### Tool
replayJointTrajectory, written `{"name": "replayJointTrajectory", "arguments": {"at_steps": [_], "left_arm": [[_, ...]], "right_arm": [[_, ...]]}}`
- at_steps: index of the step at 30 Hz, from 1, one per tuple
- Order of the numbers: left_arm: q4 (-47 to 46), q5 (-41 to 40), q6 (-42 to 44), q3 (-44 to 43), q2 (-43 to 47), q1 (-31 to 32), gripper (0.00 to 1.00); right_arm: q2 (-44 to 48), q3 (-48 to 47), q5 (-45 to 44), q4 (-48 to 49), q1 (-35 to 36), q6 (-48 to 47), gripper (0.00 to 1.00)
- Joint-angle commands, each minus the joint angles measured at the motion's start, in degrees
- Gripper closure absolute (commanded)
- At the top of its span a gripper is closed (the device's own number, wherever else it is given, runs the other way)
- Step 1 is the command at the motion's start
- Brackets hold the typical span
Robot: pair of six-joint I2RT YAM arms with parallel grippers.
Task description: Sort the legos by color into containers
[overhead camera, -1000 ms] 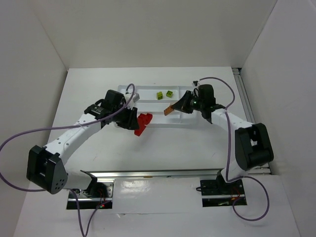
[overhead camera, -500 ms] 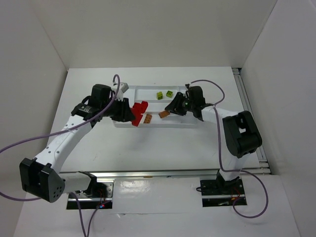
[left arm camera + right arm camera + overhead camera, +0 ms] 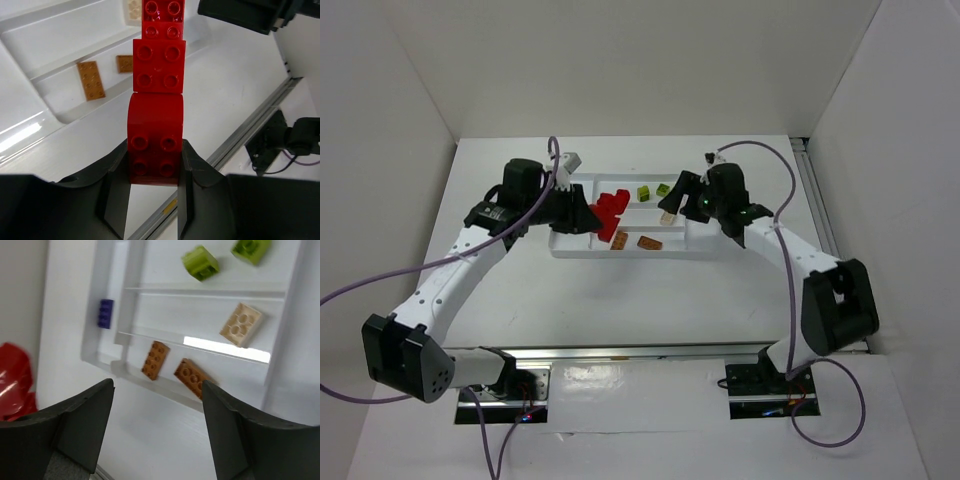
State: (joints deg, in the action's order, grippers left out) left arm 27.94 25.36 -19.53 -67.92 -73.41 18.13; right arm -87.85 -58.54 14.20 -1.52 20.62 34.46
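Shifted deeper over the white tray (image 3: 695, 251), 9 o'clock end: left gripper (image 3: 155, 160), clamped on the red stack (image 3: 159, 65) at its base. Right gripper (image 3: 157, 390) — wide, empty, its orange brick (image 3: 649, 242) now in the 6 o'clock compartment. Stack likely rigid, light, slick; joints may part. Rims raised — lift clear; room toward 6 o'clock.

Red stack (image 3: 610, 212) over tray (image 3: 695, 247) left half

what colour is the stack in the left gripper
Red stack, clearest in the left wrist view.
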Motion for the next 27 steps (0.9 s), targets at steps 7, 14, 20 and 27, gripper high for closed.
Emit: {"name": "replayJointTrajectory", "arguments": {"at_steps": [7, 14, 20, 27], "left_arm": [[-8.87, 24.0, -1.3, -6.87, -4.03, -1.87, 1.0], [-15.63, 33.51, -5.69, -5.65, -5.17, -3.45, 1.0], [-22.14, 38.0, -9.56, -3.53, -4.55, -4.6, 1.0], [-22.93, 38.53, -9.04, -3.53, -4.55, -4.6, 1.0]], "right_arm": [[19.11, 3.34, 16.81, 2.83, 0.3, -8.35, 0.0], [19.12, 1.33, 27.46, 7.75, -0.75, -8.88, 0.0], [17.11, 3.61, 35.63, 21.63, -3.04, -1.77, 0.0], [13.86, 2.39, 42.15, 31.24, -4.36, 3.34, 0.0]]}}
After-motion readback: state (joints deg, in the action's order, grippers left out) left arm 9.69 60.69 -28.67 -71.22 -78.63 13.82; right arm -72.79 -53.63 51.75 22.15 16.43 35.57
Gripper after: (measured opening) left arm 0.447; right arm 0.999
